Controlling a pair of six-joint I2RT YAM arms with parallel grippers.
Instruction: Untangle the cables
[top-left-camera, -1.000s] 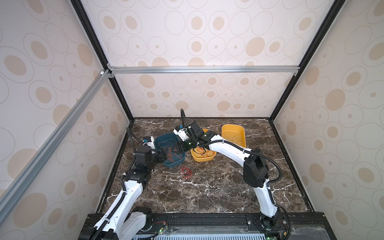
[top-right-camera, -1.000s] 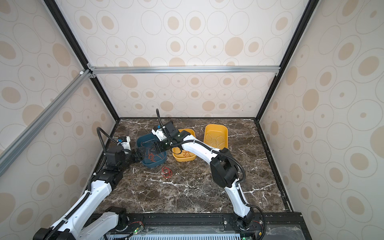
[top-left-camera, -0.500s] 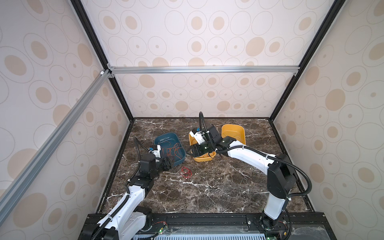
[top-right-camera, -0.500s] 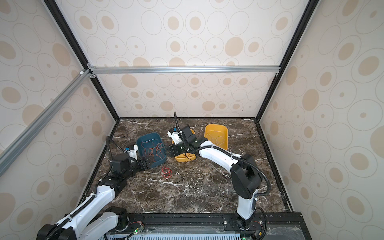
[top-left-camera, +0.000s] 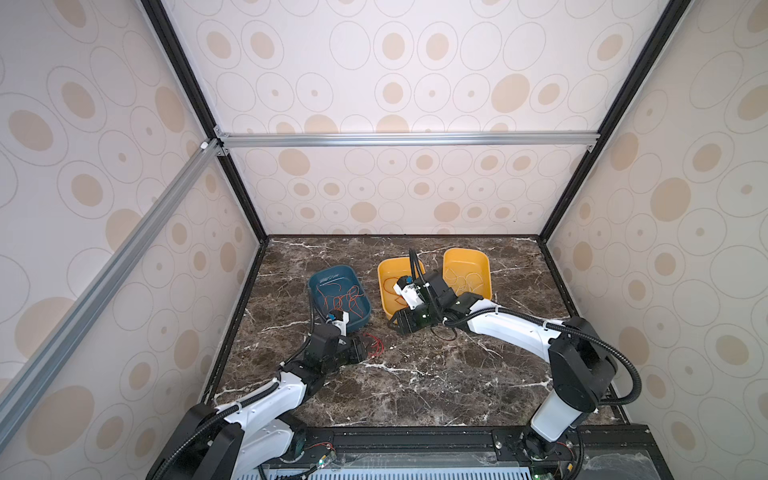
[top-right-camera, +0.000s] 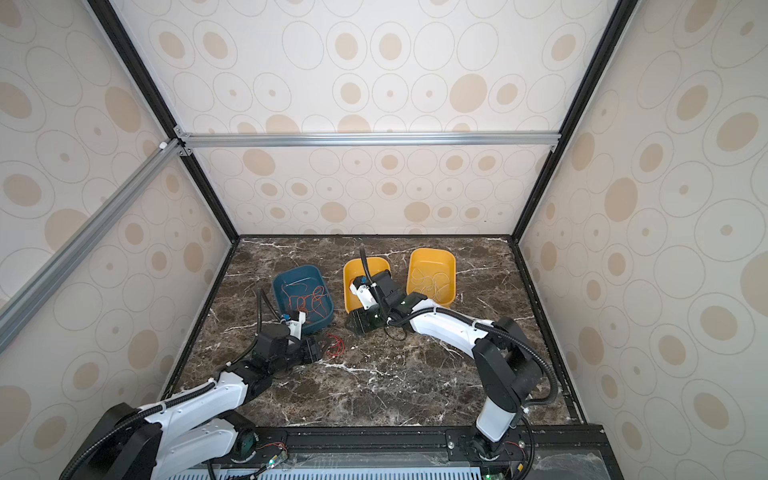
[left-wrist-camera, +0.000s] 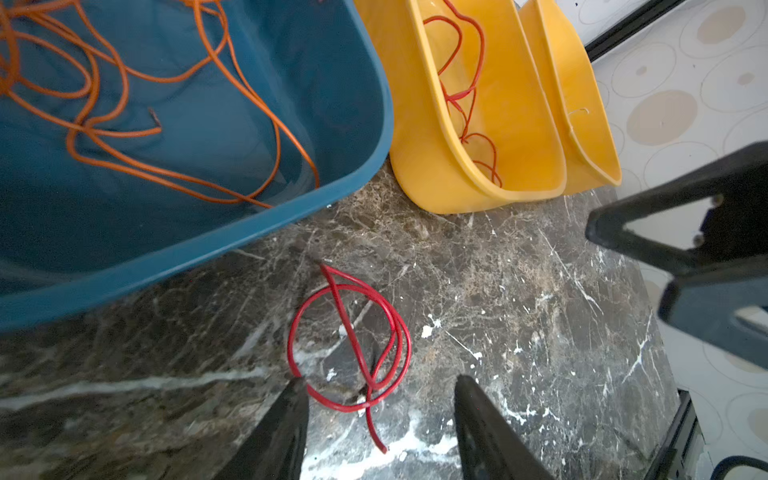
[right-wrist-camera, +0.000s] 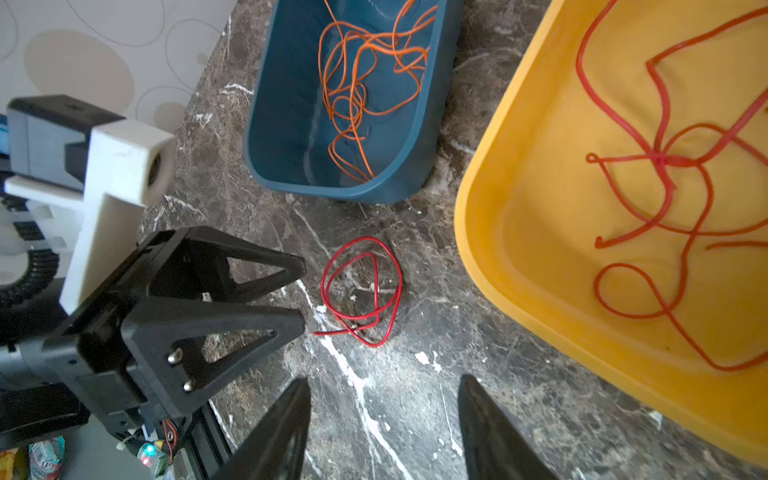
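My left tool (left-wrist-camera: 380, 380) is open, the red cable (left-wrist-camera: 349, 332) coiled on the table (left-wrist-camera: 519, 311), its near end between the tips, one tip covering the coil's edge. My right tool (right-wrist-camera: 382, 378) is open, empty, that cable ahead. Both tools' bases are cut off.

Bright, soft, even light; faint shadows. Wrist views bulge at edges; the near gripper tips look blurred.
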